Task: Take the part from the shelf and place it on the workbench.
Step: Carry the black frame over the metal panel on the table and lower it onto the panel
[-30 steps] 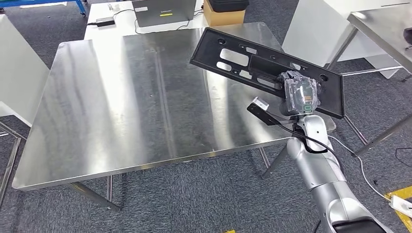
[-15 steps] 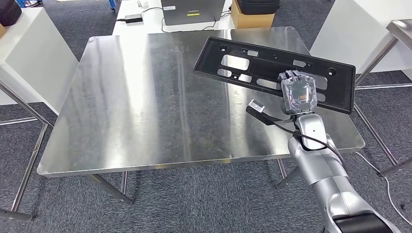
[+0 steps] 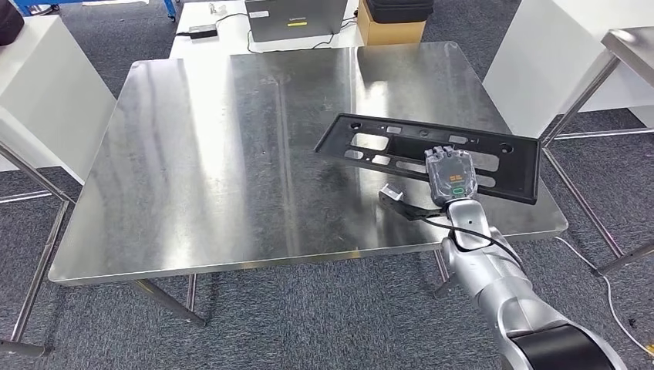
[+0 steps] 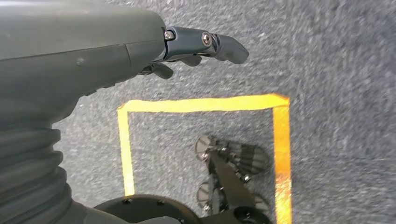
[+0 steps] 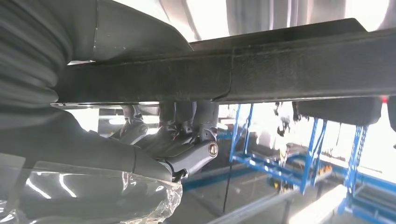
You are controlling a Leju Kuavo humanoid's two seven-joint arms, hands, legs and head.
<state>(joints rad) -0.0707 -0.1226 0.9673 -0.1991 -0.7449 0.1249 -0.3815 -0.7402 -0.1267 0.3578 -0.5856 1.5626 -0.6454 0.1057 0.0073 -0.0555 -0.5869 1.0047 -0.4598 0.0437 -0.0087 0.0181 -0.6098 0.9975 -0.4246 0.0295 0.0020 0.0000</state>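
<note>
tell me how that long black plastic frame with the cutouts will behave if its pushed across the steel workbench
The long black plastic frame probably stays stiff: held by the right hand near one long edge, it shows no sag. Its many cutouts suggest it is light for its size. On the smooth stainless steel workbench it would likely slide easily, and being flat it should not roll or tip.

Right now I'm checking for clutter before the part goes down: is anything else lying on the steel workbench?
No, the workbench carries nothing besides the black part the right hand holds.
</note>
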